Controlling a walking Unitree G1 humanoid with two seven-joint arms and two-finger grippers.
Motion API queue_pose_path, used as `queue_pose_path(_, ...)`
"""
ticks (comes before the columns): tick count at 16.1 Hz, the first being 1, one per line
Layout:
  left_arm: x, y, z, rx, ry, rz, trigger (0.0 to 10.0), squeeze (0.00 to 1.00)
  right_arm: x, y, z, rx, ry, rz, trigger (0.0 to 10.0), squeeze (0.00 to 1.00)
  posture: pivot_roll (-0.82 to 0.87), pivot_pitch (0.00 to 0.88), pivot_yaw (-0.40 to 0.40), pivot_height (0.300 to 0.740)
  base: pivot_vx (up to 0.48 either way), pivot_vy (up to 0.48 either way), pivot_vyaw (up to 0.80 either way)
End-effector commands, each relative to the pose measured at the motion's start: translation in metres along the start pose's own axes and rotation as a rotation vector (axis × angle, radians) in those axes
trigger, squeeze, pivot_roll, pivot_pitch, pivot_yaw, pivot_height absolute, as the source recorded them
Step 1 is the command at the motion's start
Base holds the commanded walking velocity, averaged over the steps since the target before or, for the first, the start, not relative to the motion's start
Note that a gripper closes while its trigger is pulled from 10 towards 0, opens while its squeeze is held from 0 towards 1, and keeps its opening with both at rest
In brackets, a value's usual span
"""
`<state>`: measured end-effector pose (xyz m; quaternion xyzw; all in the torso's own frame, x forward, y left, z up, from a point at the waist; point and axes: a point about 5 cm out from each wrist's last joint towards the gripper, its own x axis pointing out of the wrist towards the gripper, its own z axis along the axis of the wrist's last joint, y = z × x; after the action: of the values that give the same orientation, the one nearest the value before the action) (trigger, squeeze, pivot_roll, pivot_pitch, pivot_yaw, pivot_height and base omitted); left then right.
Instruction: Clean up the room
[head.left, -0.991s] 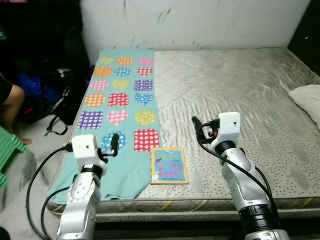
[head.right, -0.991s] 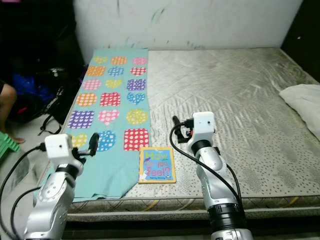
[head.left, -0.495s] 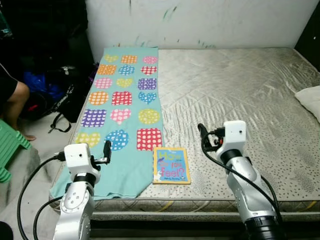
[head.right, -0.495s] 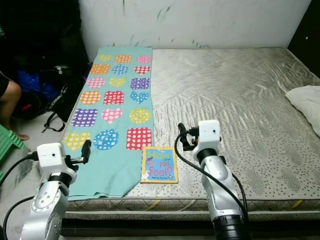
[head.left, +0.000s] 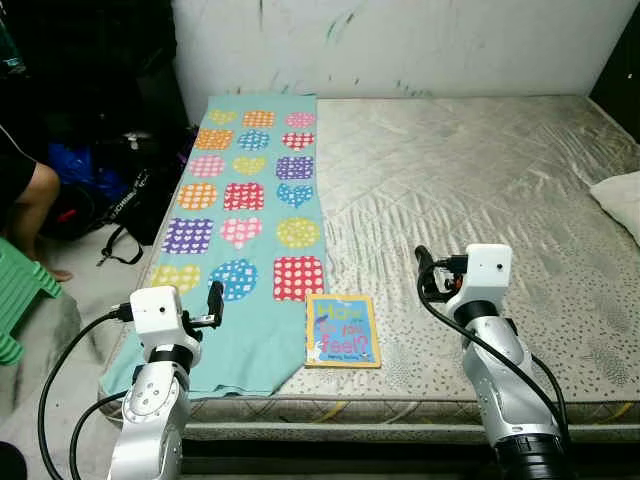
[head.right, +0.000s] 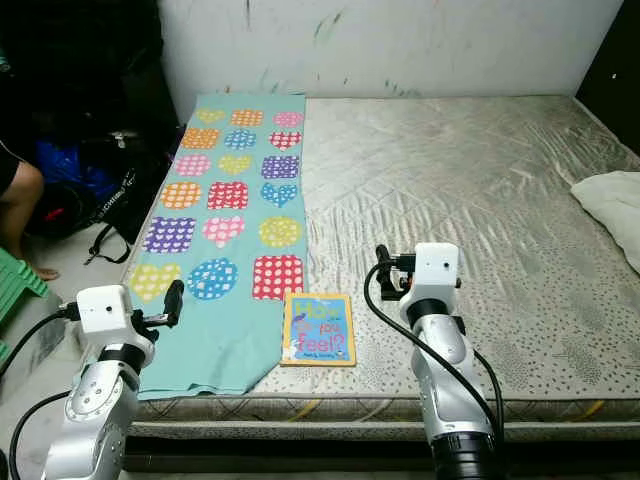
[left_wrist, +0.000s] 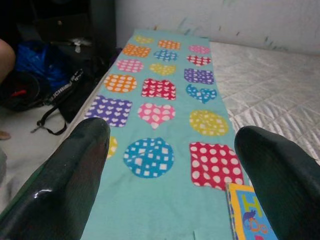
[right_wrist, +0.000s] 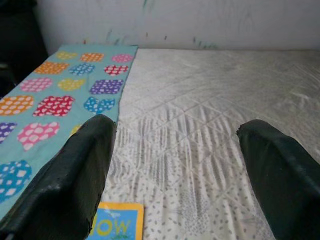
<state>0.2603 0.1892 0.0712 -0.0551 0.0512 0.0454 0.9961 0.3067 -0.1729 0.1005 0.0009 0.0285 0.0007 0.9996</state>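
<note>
In the left eye view a bare grey quilted mattress (head.left: 480, 170) takes most of the scene, and along its left side lies a long turquoise cloth with coloured hearts and squares (head.left: 245, 200). Just beside the near right corner of this cloth, close to the near edge of the mattress, a small yellow-edged blue picture book (head.left: 342, 330) lies flat, and its left edge seems to touch the cloth. The left gripper (head.left: 215, 298) is held over the near left part of the cloth, and the right gripper (head.left: 424, 266) is over the mattress, to the right of the book and not touching it. A white crumpled cloth (head.left: 622, 196) lies at the far right edge of the mattress. On the floor at the left there are dark bags with a blue one (head.left: 95, 190), a green plastic stool (head.left: 18, 300) and a person's leg (head.left: 28, 215). In the left wrist view the two black fingers (left_wrist: 65, 185) stand wide apart with nothing between them, above the cloth, and a corner of the book is near one finger. In the right wrist view the fingers (right_wrist: 70, 175) are also wide apart and hold nothing, with the mattress ahead and the top of the book below.
</note>
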Motion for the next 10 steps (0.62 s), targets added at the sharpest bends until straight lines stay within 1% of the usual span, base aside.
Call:
queue_pose_path(1, 0.0026, 0.0001, 0.0011, 0.000, 0.004, -0.011, 10.0, 0.00, 0.0002, -0.0014, -0.0030, 0.007, 0.019, -0.010, 10.0, 0.00, -0.07, 0.000, 0.044, 0.740, 0.000, 0.000, -0.80)
queue_pose_path(3, 0.0030, -0.0013, 0.0013, 0.006, 0.003, -0.022, 10.0, 0.00, 0.0007, -0.0009, -0.0021, 0.006, 0.013, -0.007, 10.0, 0.00, -0.07, 0.000, 0.044, 0.740, 0.000, 0.000, -0.80)
queue_pose_path(10, 0.0040, -0.0044, 0.0017, 0.014, 0.002, -0.049, 10.0, 0.00, 0.0021, 0.0009, -0.0006, -0.008, 0.001, 0.006, 10.0, 0.00, -0.07, 0.000, 0.045, 0.740, 0.000, 0.000, 0.00)
